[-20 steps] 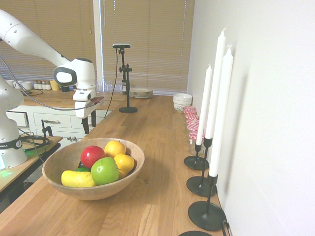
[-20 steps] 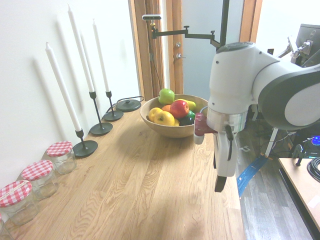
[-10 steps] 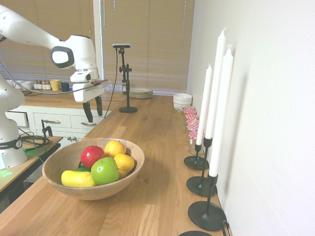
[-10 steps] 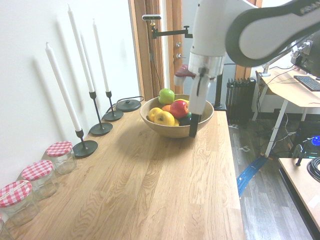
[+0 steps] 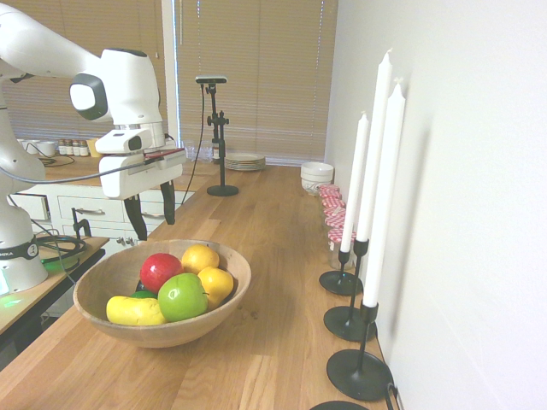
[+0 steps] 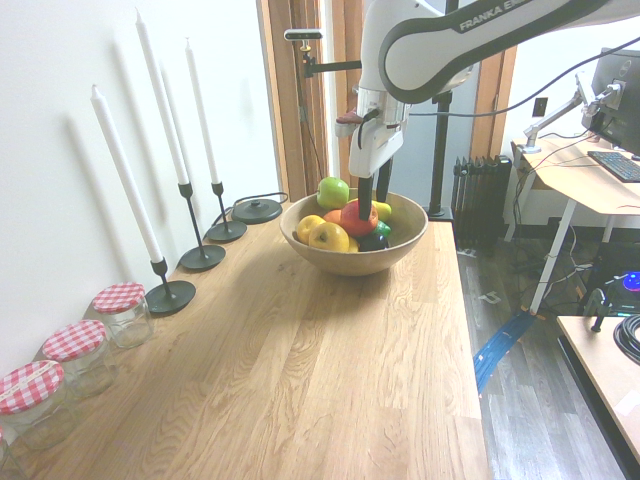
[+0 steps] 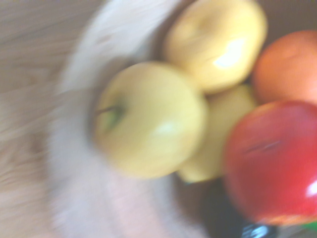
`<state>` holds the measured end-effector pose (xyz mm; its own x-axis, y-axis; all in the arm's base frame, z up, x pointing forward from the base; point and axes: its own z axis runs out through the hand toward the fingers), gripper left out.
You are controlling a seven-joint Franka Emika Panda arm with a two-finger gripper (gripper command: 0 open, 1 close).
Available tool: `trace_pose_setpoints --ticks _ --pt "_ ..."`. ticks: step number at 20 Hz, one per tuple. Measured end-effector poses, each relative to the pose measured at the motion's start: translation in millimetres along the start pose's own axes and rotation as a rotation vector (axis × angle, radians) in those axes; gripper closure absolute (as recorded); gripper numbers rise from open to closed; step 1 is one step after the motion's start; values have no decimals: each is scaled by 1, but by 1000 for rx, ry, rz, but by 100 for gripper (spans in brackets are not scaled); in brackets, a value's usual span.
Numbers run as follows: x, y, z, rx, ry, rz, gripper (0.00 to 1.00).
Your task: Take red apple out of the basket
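Pincer parted and empty, nearing the red apple in the basket; next it likely needs centring, then lowering around the fruit

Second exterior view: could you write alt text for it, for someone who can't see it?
A robot's open gripper hangs over a wooden bowl of fruit, near a red apple lying among yellow fruits and a green apple. White candles and jars with red-checked lids line the wooden counter.
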<state>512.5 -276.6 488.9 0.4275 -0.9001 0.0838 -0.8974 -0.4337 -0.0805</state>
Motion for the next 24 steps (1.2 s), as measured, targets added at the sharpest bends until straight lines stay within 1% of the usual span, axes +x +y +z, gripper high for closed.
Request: trace_pose_setpoints --ticks 8,13,19,20,24 --pt "44 -8 30 -40 -31 14 0" --pt "59 -11 41 -48 -48 21 0" --pt "71 -4 56 -49 -67 34 0" --pt "71 -5 57 -48 -68 33 100" --pt "72 -7 59 -44 -71 31 100"
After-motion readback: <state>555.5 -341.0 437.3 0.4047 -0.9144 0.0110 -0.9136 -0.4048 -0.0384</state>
